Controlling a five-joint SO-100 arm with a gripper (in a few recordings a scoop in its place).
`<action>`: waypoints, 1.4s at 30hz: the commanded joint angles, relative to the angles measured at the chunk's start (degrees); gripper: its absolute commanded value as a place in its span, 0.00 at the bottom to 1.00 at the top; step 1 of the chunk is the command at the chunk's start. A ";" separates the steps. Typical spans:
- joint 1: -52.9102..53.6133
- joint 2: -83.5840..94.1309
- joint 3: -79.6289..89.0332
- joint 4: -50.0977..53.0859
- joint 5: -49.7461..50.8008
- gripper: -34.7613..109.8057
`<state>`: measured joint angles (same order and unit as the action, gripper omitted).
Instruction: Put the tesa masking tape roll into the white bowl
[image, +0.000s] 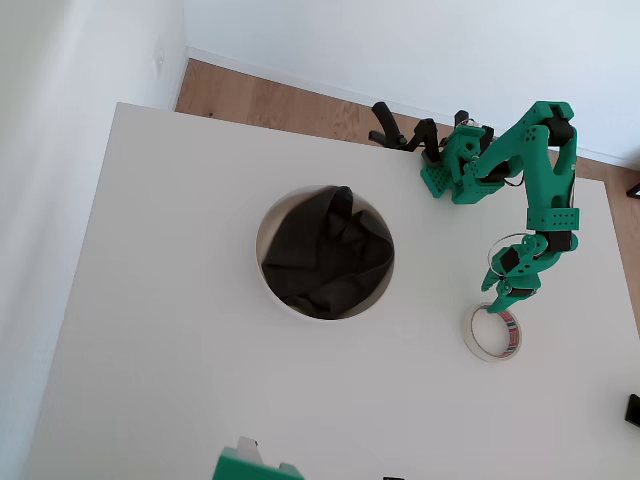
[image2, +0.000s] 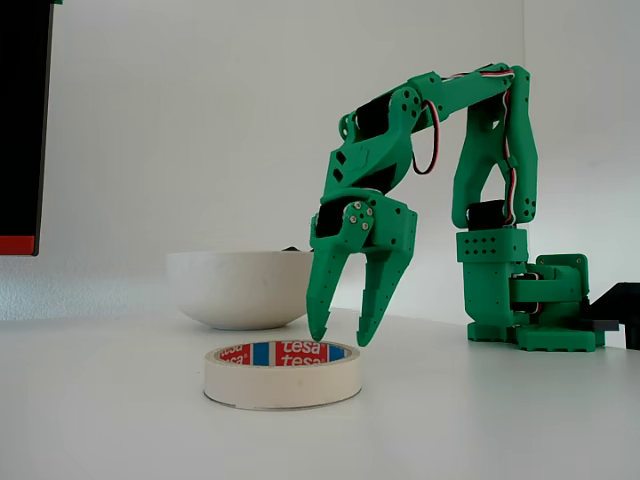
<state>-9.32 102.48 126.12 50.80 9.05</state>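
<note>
The tesa masking tape roll (image: 495, 332) (image2: 282, 375) lies flat on the white table, a cream ring with a red-and-blue printed core. My green gripper (image: 497, 297) (image2: 340, 338) hangs open, pointing down, with its fingertips (image2: 318, 335) just above the roll's far edge and nothing between them. The white bowl (image: 262, 262) (image2: 235, 290) stands to the left of the tape in the overhead view, with dark cloth (image: 325, 255) inside it.
The arm's base (image: 455, 170) (image2: 530, 310) is fixed at the table's far edge beside black clamps (image: 400, 130). The white table (image: 170, 350) extends wide around the bowl. A dark panel (image2: 20, 130) stands at the left in the fixed view.
</note>
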 joint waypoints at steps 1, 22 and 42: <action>-1.23 0.26 -4.57 0.44 0.97 0.35; -4.22 -13.71 -16.08 5.71 2.11 0.18; -3.43 5.45 -30.41 18.98 5.27 0.18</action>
<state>-12.57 98.17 106.00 64.16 13.18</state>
